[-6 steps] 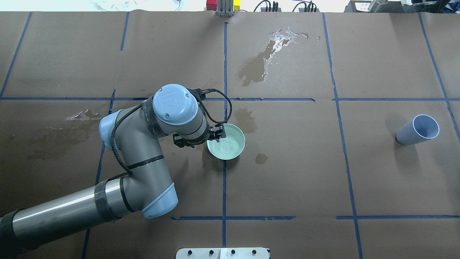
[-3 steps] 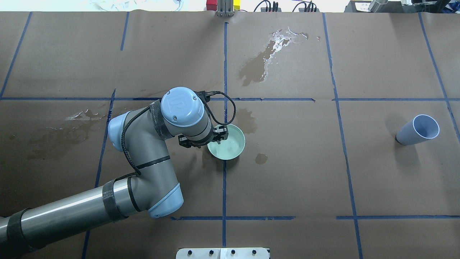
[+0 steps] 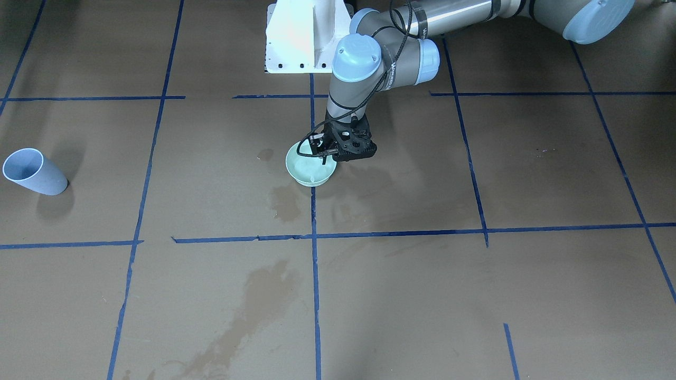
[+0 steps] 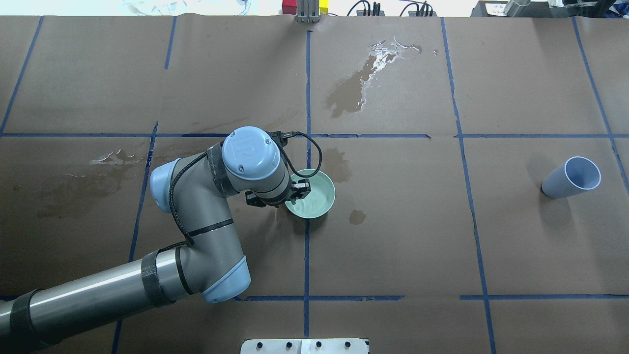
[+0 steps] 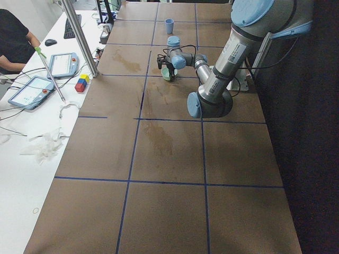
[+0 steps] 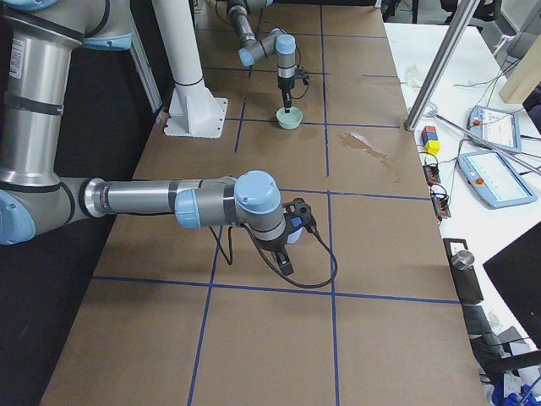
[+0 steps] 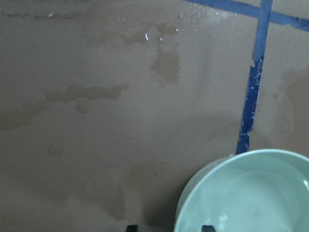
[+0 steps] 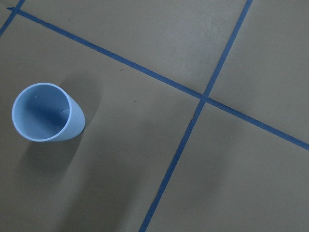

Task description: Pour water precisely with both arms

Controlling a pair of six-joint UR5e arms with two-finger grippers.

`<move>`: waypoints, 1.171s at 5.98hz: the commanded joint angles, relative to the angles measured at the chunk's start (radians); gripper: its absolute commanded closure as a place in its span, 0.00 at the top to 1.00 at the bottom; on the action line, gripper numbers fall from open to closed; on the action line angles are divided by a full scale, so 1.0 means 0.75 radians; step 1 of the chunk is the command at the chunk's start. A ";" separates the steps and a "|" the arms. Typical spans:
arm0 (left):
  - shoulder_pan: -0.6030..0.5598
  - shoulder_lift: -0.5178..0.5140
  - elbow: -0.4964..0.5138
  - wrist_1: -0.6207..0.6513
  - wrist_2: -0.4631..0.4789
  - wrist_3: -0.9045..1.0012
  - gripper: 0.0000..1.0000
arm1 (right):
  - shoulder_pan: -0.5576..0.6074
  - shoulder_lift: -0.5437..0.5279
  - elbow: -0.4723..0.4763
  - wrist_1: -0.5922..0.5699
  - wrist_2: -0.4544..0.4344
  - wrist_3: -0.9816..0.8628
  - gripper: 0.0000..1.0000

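Note:
A mint-green bowl (image 4: 318,196) stands on the brown paper near the table's middle. It holds a little clear water (image 7: 251,203) with a faint glint. My left gripper (image 4: 298,189) is half open and points down at the bowl's left rim. In the left wrist view its fingertips (image 7: 207,227) straddle the rim (image 7: 179,217), one inside and one outside, with gaps on both sides. A pale-blue cup (image 4: 572,177) stands upright at the far right and looks empty in the right wrist view (image 8: 46,113). My right gripper (image 6: 286,258) hovers over the table; it is wide open.
Dark wet patches (image 4: 356,86) mark the paper beyond the bowl, beside it (image 4: 357,216) and at the left (image 4: 83,182). The white mounting pedestal (image 3: 301,37) stands at the robot's side. Tablets and coloured blocks (image 6: 431,139) lie on the side bench.
My left arm has lowered the gripper a little at the bowl's left rim. The bowl and the cup have not moved.

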 commanded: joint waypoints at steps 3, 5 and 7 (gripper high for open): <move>0.008 -0.004 0.015 -0.001 0.000 0.029 0.04 | -0.037 -0.001 0.004 -0.017 -0.006 -0.010 1.00; -0.023 0.002 -0.022 0.009 0.000 0.037 0.00 | -0.023 -0.001 0.007 -0.017 -0.006 -0.010 1.00; -0.056 0.132 -0.182 0.001 -0.010 0.039 0.00 | -0.016 -0.003 0.009 -0.015 -0.006 -0.010 1.00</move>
